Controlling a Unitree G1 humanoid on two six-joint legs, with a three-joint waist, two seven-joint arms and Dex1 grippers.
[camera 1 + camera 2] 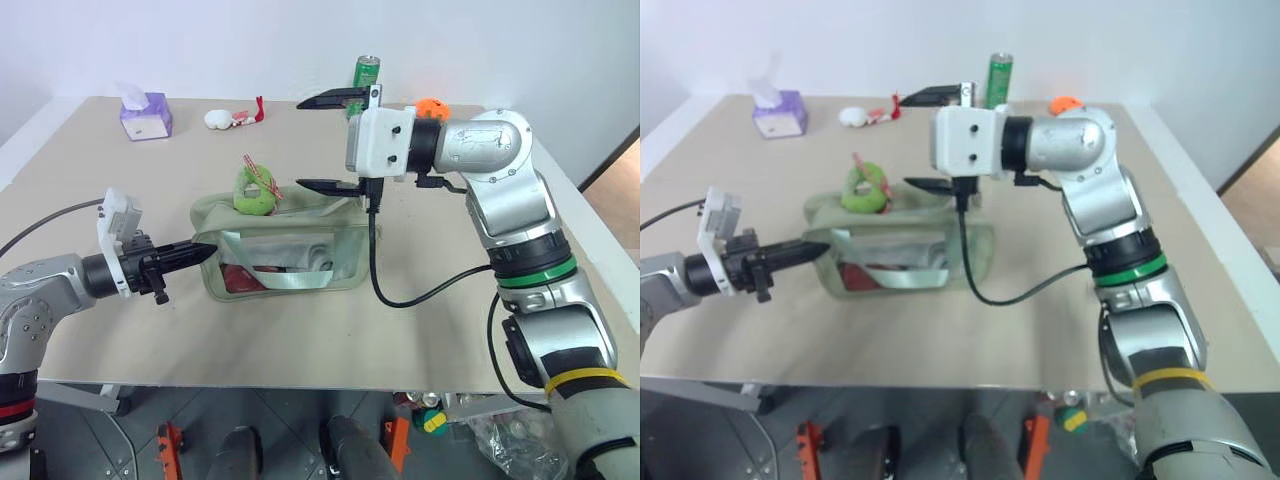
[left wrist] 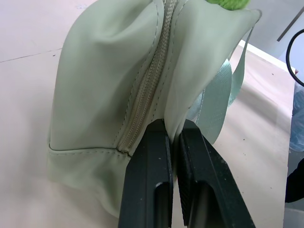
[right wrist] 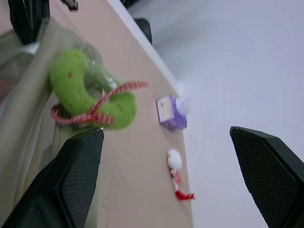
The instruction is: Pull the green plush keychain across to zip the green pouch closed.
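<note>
One green pouch (image 1: 285, 250), one green plush keychain (image 1: 255, 188).

The green pouch (image 1: 280, 250) is smooth, matt sage fabric with stitched seams and a woven zipper tape; its side window is clear, glossy plastic, and its strap is satin-sheened webbing. The green plush keychain (image 1: 255, 190) is fuzzy lime pile cloth tied with a red-and-white checked ribbon. The left gripper's fingers (image 2: 152, 190) are matt black plastic; the right gripper's fingers (image 3: 78, 171) carry finely textured black pads. The table (image 1: 300, 340) is a matt beige surface. The can (image 1: 367, 72) is glossy green metal. The tissue box (image 1: 146, 114) is purple card.
</note>
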